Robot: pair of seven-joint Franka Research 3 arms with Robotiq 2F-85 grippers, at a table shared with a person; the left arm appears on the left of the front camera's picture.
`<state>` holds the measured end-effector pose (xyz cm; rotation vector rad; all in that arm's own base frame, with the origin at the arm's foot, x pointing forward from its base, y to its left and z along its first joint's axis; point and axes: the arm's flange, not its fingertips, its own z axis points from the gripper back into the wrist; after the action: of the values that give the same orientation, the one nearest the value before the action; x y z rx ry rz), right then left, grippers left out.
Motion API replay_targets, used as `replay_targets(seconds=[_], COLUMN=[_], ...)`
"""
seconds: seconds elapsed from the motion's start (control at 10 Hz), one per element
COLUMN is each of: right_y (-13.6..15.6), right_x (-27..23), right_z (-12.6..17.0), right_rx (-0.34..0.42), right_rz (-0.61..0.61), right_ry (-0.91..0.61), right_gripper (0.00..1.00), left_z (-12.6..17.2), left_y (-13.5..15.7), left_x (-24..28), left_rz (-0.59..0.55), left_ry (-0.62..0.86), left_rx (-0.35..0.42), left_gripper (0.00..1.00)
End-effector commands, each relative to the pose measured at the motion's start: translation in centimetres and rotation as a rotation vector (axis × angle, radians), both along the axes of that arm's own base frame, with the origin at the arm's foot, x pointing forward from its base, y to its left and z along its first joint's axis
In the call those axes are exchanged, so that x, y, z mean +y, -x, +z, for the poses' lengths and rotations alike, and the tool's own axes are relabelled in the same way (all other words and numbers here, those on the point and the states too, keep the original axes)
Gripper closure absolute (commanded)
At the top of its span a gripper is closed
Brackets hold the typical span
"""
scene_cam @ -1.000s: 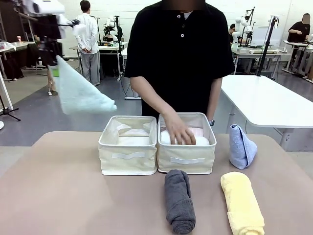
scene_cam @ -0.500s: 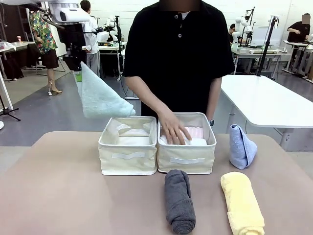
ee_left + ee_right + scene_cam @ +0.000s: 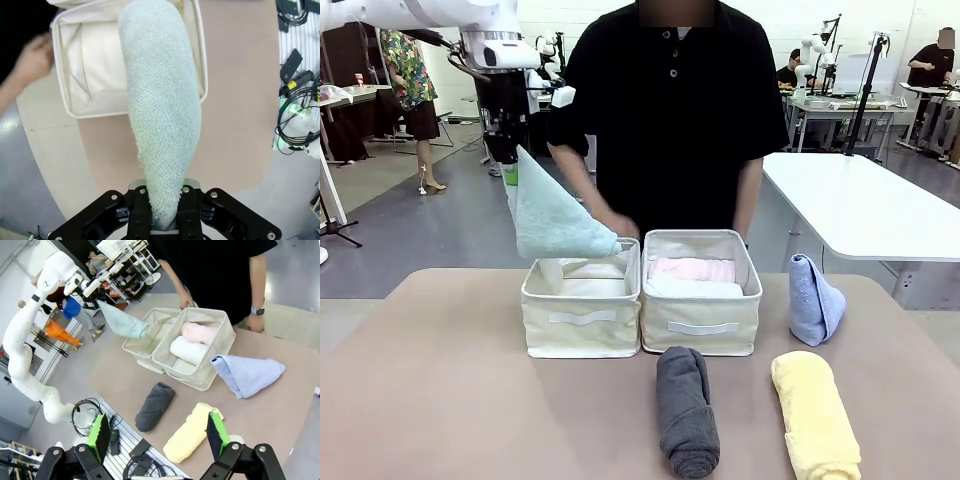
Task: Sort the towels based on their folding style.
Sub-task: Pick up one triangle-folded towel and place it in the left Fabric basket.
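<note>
The only label-like marks are a plain white strip (image 3: 582, 319) sewn across the front of the left bin (image 3: 545, 330) and a matching one on the right bin (image 3: 745, 325); no print can be read on either. The left gripper (image 3: 510, 172) is pinched tight on the narrow tip of the mint towel (image 3: 555, 220), a pale, nubby terry cloth folded into a cone that widens downward. Its broad end hangs just over the left bin, near the far rim. In the left wrist view the same towel (image 3: 162, 100) runs out from between the black fingers of that gripper (image 3: 162, 202) and covers the middle of the cream bin (image 3: 70, 100) beneath it. A person's hand (image 3: 617, 225) is close beside the towel's wide corner, at the far edge of the left bin. The right bin holds a rolled pink towel (image 3: 692, 268) at the back and a rolled white towel (image 3: 695, 289) in front of it. On the table (image 3: 440, 380), a rolled grey towel (image 3: 686, 410) lies before the right bin, a rolled yellow towel (image 3: 813, 415) lies to its right, and a cone-folded blue towel (image 3: 814, 298) stands beside the right bin. The right gripper (image 3: 158, 435) is spread wide and holds nothing, high above the table.
</note>
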<state>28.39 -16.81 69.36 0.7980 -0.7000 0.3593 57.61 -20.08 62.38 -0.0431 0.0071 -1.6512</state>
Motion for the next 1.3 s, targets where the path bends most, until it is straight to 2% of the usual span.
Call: replay_targets(seconds=[0.0, 0.1, 0.7, 1.2], right_y=[-0.2, -0.2, -0.2, -0.2], right_x=[0.0, 0.0, 0.0, 0.0], right_z=[0.0, 0.0, 0.0, 0.0], right_rx=[-0.02, -0.02, -0.02, -0.02], right_rz=[0.012, 0.012, 0.012, 0.012], right_ry=[-0.026, -0.026, -0.026, -0.026], right_gripper=[0.0, 0.0, 0.0, 0.0], left_z=[-1.6, -2.8, -11.0, -14.5], left_y=[0.2, 0.4, 0.7, 1.6], left_x=[-1.4, -2.0, -3.1, -4.4], left_rz=[0.004, -0.006, -0.061, -0.055], left_ry=[-0.039, -0.048, -0.101, -0.103], left_rx=[-0.038, -0.049, 0.045, 0.093], left_gripper=[0.85, 0.85, 0.85, 0.85])
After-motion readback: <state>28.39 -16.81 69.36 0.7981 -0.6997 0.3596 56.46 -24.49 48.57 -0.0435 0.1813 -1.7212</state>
